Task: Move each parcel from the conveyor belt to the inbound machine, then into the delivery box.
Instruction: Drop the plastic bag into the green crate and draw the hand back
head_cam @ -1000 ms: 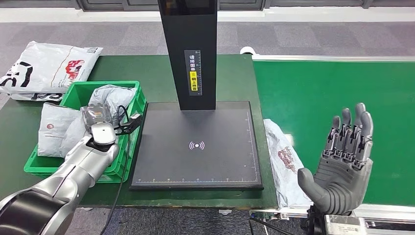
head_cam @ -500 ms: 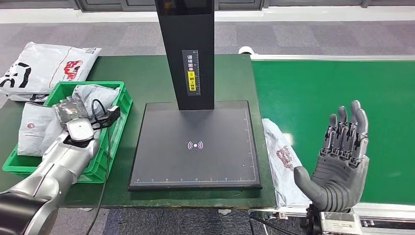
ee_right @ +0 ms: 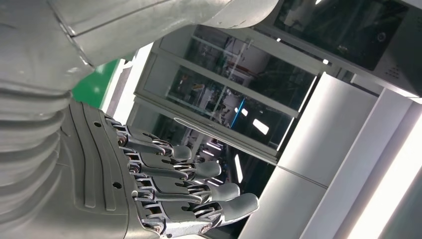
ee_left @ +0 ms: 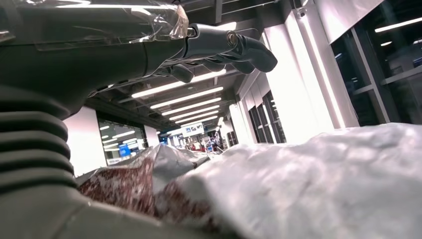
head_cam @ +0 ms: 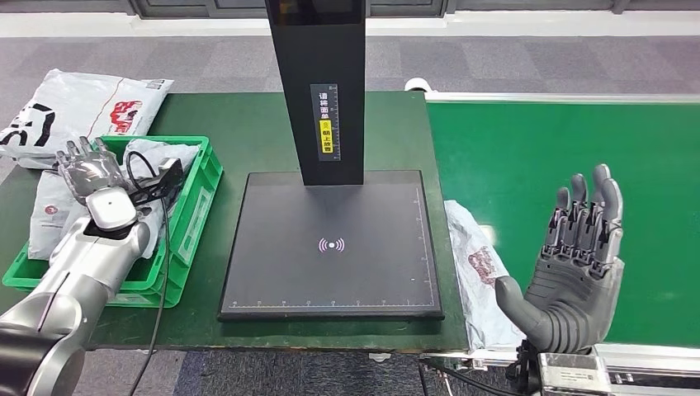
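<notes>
The left hand [head_cam: 85,167] hovers over the green delivery box [head_cam: 191,216], fingers spread and holding nothing; in the left wrist view its dark fingers [ee_left: 249,50] stretch out above crumpled white parcel film [ee_left: 318,184]. The right hand [head_cam: 575,268] stands upright with palm open and fingers extended, empty, above the near edge of the green conveyor belt [head_cam: 536,148]; the right wrist view shows its fingers [ee_right: 199,189] straight and apart.

One white parcel [head_cam: 479,276] with a red mark lies at the belt's left edge, just beside the inbound machine [head_cam: 330,243], between its black plate and the right hand. Several grey-white parcels [head_cam: 54,210] sit inside the delivery box, under the left hand. The machine's black column [head_cam: 318,82] rises from the back of the plate. A larger white bag [head_cam: 78,111] lies on the green counter [head_cam: 248,124] behind the box.
</notes>
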`<state>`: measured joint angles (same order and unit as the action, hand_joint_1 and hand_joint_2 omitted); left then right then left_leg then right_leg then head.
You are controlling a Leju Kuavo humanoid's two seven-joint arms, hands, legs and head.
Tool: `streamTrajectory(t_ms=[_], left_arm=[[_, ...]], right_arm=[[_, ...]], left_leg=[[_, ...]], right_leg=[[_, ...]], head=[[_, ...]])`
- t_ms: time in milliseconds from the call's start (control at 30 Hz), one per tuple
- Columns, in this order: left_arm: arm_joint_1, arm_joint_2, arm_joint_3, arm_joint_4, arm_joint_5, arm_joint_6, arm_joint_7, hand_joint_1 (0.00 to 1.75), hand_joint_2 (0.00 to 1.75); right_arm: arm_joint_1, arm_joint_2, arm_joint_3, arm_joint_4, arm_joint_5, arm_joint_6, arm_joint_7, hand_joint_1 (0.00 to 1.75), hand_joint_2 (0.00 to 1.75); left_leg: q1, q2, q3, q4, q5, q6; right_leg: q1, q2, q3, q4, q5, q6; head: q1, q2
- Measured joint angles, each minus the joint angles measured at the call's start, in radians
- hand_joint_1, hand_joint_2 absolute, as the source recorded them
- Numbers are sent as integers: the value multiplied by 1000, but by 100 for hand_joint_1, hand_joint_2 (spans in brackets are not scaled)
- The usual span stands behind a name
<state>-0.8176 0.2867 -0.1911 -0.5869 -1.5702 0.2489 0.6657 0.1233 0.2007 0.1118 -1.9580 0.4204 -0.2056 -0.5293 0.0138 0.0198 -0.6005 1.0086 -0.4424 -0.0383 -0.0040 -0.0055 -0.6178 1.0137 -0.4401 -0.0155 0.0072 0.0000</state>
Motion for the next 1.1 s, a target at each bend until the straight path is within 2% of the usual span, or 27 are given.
streamTrajectory(t_ms=[433, 500, 600, 667, 733, 800, 867, 900, 967, 1100], left_arm=[[1, -9, 40, -32, 0, 54, 0, 0, 0], [1, -24, 48, -34, 0, 65, -3, 0, 0], [1, -70, 80, -46, 4, 108, -51, 0, 0], [1, -102, 120, -61, 20, 126, -113, 0, 0], [-2, -140, 179, -90, 95, 115, -242, 0, 0], [-10, -190, 262, -135, 268, 51, -452, 0, 0], [-21, -238, 346, -183, 506, -75, -659, 0, 0], [-24, -258, 380, -207, 618, -142, -737, 0, 0], [-24, -291, 431, -254, 797, -245, -829, 0, 0], [5, -335, 481, -357, 1006, -339, -877, 0, 0]], right_arm=[[1, 0, -13, 6, 2, -1, -6, 0, 175], [3, 0, -15, 7, 3, -9, -6, 0, 175], [12, 0, -15, 8, 5, -31, -8, 0, 175], [17, 0, -15, 8, 5, -40, -11, 0, 175], [28, 0, -16, 7, 0, -51, -15, 0, 175], [46, 0, -17, 7, -8, -63, -20, 0, 175], [61, 0, -19, 7, -16, -73, -26, 0, 175], [67, 0, -22, 6, -20, -75, -29, 0, 175], [78, 0, -28, 6, -23, -77, -33, 0, 175], [85, 0, -34, 7, -16, -56, -17, 0, 175]], left_leg=[[0, 0, 0, 0, 0, 0], [0, -1, 0, 0, 0, 0], [0, -5, 0, 0, 0, 0], [-1, -6, 0, 0, 0, 1], [-1, -5, 0, 1, 0, 1], [-1, -5, -1, 1, 0, 1], [-1, -6, -1, 1, 0, 1], [-1, -5, -1, 1, 0, 1], [-1, -3, -1, 1, 0, 1], [-1, 0, 0, 1, -1, 1]], right_leg=[[0, 0, 0, 0, 0, 0], [0, -1, -1, 0, 0, 0], [0, -6, 1, 0, 0, 0], [0, -7, 1, 0, 0, 0], [-1, -6, 0, 0, 0, 0], [-1, -6, 0, 0, 0, 0], [-1, -6, 0, 0, 0, 0], [-1, -6, 0, 0, 0, 0], [-1, -5, 0, 0, 0, 0], [-1, -2, 0, 0, 0, 0]], head=[[0, 0], [0, 0], [0, 0], [0, 0], [0, 0], [0, 0], [0, 0], [0, 0], [0, 0], [0, 0]])
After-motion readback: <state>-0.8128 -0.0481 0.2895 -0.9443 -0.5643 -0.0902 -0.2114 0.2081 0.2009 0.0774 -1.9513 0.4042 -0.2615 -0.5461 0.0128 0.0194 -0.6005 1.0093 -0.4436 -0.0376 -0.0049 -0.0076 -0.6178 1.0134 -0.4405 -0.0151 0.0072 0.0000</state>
